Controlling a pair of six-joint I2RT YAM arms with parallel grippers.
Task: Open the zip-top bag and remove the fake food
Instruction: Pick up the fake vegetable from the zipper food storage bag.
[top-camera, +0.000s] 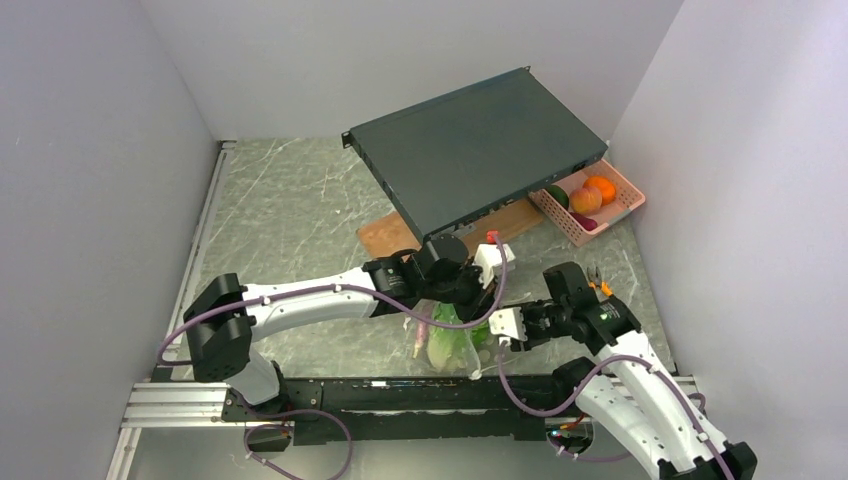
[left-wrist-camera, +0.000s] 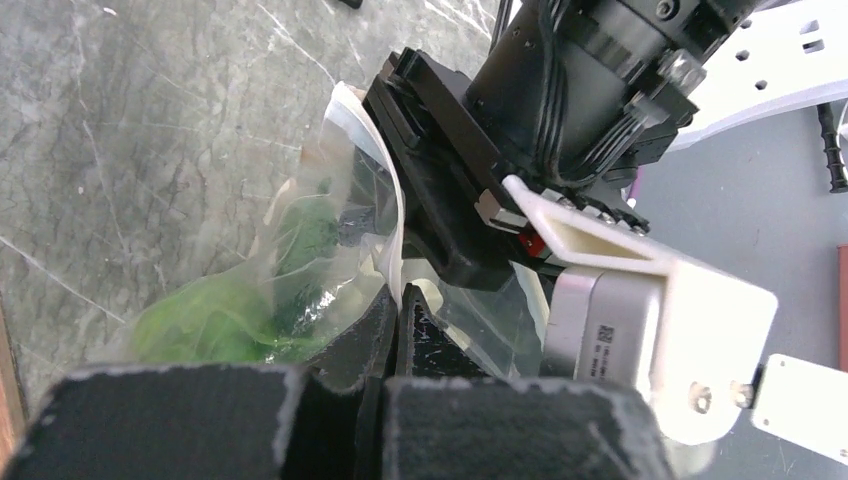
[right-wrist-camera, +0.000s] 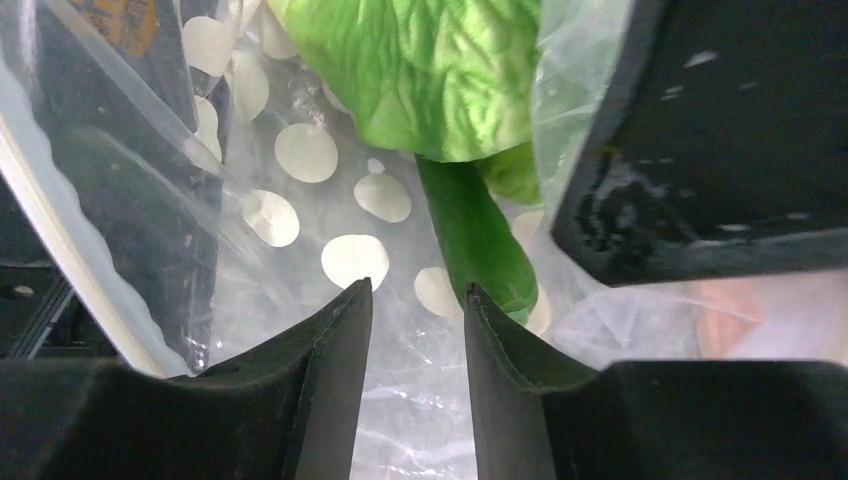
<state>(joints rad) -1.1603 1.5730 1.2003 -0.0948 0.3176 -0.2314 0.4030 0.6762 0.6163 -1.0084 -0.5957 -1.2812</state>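
Observation:
The clear zip-top bag (top-camera: 452, 345) lies at the near edge of the table between the two arms, its white rim (left-wrist-camera: 385, 200) standing up. Inside it is fake food: a leafy green piece (right-wrist-camera: 430, 70) and a long dark green piece (right-wrist-camera: 478, 245). My left gripper (left-wrist-camera: 405, 305) is shut on the bag's edge, pinching the plastic between its fingertips. My right gripper (right-wrist-camera: 417, 300) points into the bag mouth with its jaws apart, and only clear plastic shows in the gap. Its black fingers (left-wrist-camera: 440, 210) sit just beyond the rim in the left wrist view.
A dark flat metal box (top-camera: 480, 160) rests tilted over a wooden board (top-camera: 388, 235) at the back. A pink lattice basket (top-camera: 625, 205) at the right wall holds orange and red toy fruit (top-camera: 592, 192). Orange-handled pliers (top-camera: 600, 287) lie beside the right arm.

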